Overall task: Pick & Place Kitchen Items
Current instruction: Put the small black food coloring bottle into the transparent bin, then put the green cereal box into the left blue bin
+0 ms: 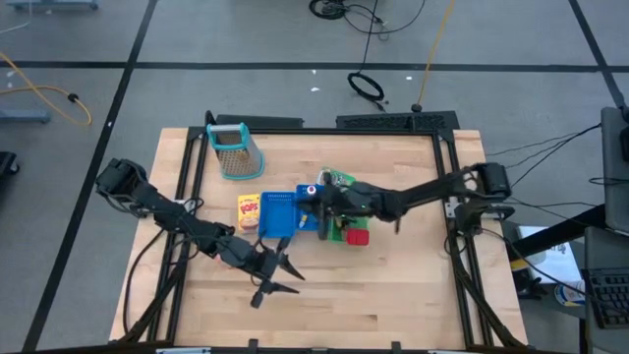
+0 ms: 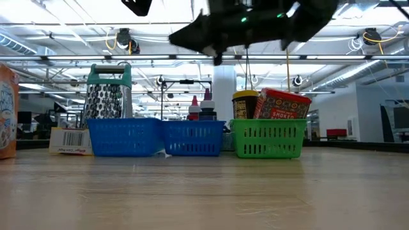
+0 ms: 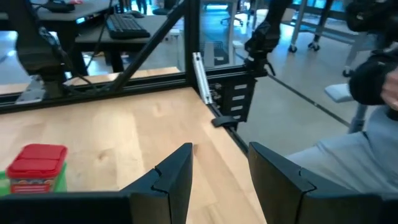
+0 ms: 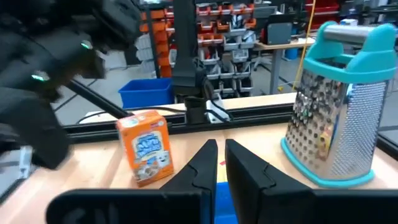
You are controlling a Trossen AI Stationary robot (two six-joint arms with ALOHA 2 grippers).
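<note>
My right gripper (image 1: 316, 206) hovers over the blue tray (image 1: 280, 214), fingers shut with nothing seen between them (image 4: 221, 158). Beside the blue tray stands the yellow-orange box (image 1: 249, 211) (image 4: 146, 152). The green tray (image 2: 268, 139) holds the yellow-lidded jar (image 2: 245, 105) and the red block (image 2: 284, 104) (image 1: 357, 236). Two tiny bottles (image 2: 200, 108) stand in the blue tray. An orange packet (image 2: 6, 108) shows at the low view's left edge. My left gripper (image 1: 280, 272) (image 3: 219, 171) is open over bare table, nearer the table's near edge than the trays.
The metal grater (image 1: 236, 149) (image 4: 339, 106) with its teal handle stands beyond the trays toward the far edge. A black frame (image 1: 447, 187) runs around the table. Bare wood (image 1: 393, 295) lies toward the near right. A person's grey-clad leg (image 3: 348, 162) shows beyond the table edge.
</note>
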